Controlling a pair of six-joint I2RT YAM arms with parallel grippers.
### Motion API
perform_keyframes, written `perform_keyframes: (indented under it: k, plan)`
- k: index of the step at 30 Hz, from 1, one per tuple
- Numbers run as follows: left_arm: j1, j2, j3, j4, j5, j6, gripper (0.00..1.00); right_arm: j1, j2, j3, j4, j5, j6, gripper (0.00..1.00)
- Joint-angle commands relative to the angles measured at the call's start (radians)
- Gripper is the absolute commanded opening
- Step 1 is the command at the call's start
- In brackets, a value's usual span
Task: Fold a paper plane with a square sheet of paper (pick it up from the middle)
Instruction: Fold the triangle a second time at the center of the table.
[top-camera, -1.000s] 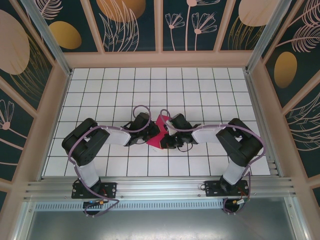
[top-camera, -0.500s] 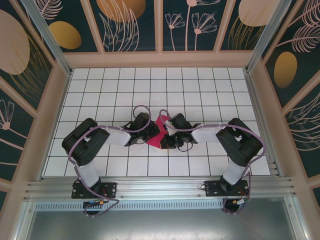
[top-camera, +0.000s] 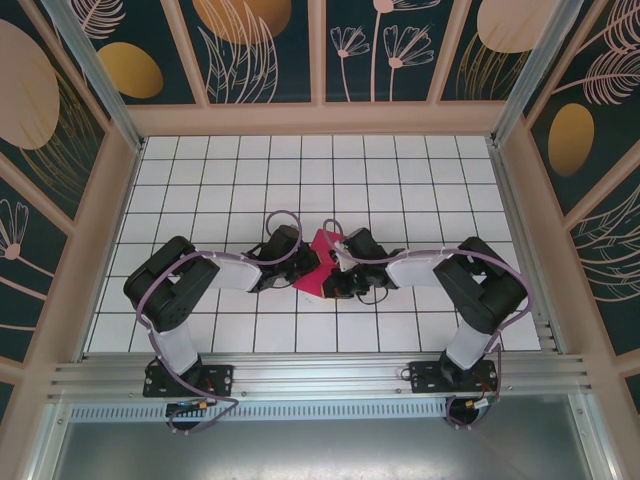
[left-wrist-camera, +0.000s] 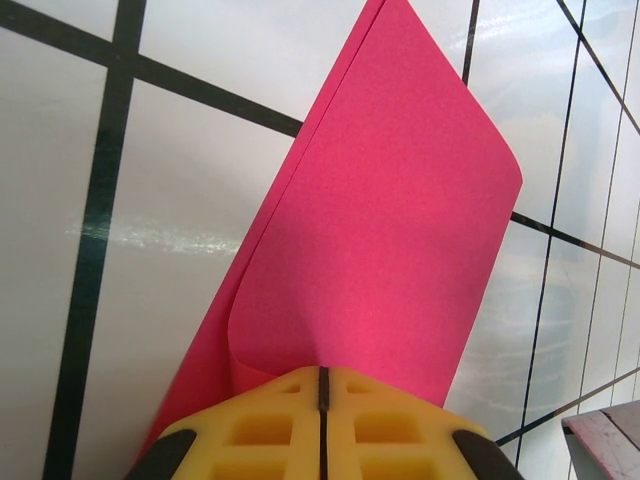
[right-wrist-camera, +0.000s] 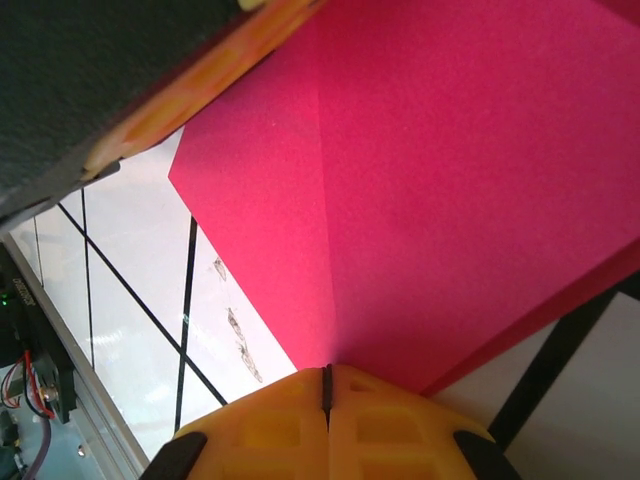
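Note:
The square sheet of paper (top-camera: 317, 262) is magenta-red, folded over and held down on the tiles between both grippers at the table's middle. In the left wrist view the paper (left-wrist-camera: 390, 220) curls over in two layers, and my left gripper (left-wrist-camera: 322, 372) is shut on its near edge. In the right wrist view the paper (right-wrist-camera: 450, 200) shows a straight crease running up from my right gripper (right-wrist-camera: 326, 370), which is shut on it at the crease. From above, the left gripper (top-camera: 299, 270) and right gripper (top-camera: 336, 272) face each other across the sheet. A paper plane is out of view.
The white tiled table (top-camera: 200, 190) is ringed by wooden walls and a metal rail (top-camera: 320, 375) at the near edge. The left gripper's dark body (right-wrist-camera: 90, 80) hangs close over the paper in the right wrist view. Scuff marks (right-wrist-camera: 235, 330) dot a tile.
The right arm's wrist has shifted slightly toward the right with the paper still pinched. The left arm holds still.

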Motion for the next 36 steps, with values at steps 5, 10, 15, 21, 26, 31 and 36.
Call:
perform_keyframes:
  k: [5,10,15,21,26,31,36]
  plan:
    - [0.004,0.043,-0.029,-0.080,-0.009,0.009,0.10,-0.002,-0.013,-0.048,-0.081,-0.028,0.002,0.06]
    - [0.004,0.044,-0.024,-0.080,-0.006,0.010,0.09,0.001,-0.041,-0.031,-0.099,-0.044,-0.005,0.06]
    - [0.004,0.042,-0.027,-0.080,-0.006,0.009,0.09,-0.002,-0.077,-0.005,-0.113,-0.037,-0.007,0.06]
    - [0.004,0.043,-0.029,-0.077,-0.001,0.009,0.09,-0.003,0.016,0.001,-0.132,0.000,-0.013,0.06]
    - [0.004,0.038,-0.032,-0.076,-0.001,0.010,0.10,0.001,0.000,0.015,-0.186,0.044,-0.015,0.06]
    - [0.005,0.037,-0.029,-0.073,0.003,0.011,0.09,-0.009,-0.135,0.038,-0.215,0.058,-0.005,0.06]
    - [0.005,0.030,-0.032,-0.077,0.000,0.015,0.09,-0.062,-0.240,0.036,-0.141,0.075,0.061,0.08]
